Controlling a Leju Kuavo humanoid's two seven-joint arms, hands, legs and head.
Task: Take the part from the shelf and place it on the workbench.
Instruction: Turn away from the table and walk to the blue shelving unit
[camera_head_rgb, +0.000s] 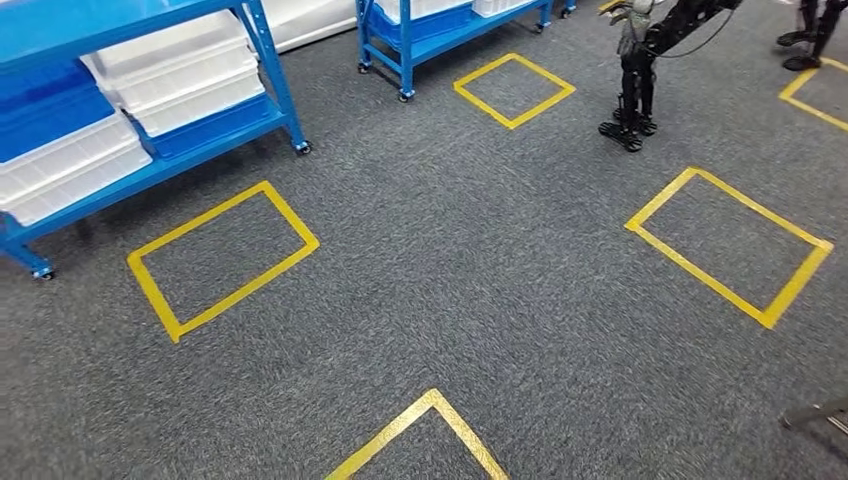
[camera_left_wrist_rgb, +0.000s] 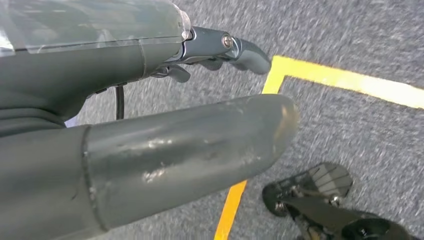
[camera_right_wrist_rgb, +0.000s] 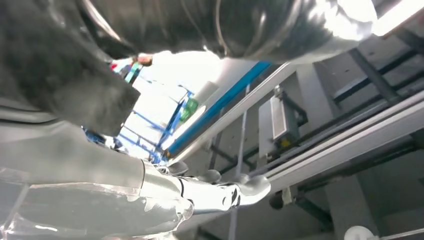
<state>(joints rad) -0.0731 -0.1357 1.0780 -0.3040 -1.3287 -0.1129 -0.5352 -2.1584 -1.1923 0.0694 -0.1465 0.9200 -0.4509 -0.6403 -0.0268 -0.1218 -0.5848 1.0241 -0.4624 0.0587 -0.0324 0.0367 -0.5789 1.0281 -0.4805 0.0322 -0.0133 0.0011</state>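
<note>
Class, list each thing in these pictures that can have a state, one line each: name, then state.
Left hand: holds nothing, fingers apart, above the carpet.
Right hand: raised toward the ceiling; whether it holds anything cannot be told.
Near shelf: stands on wheels, loaded with white bins stacked in its tiers.
Far shelf: stands on wheels, holds white bins.
Other robot: stands upright.

Left hand (camera_left_wrist_rgb: 165, 150): thick grey thumb, scuffed and scratched, paler at its rounded tip. Darker grey fingers (camera_left_wrist_rgb: 245, 50), one with a silver screw at its side. Clear plastic wrap over the grey cover behind. Thin black cable beside the palm.

Right hand (camera_right_wrist_rgb: 165, 195): pale grey cover under crinkled clear plastic, fingers (camera_right_wrist_rgb: 250, 187) glossy silver-grey.
</note>
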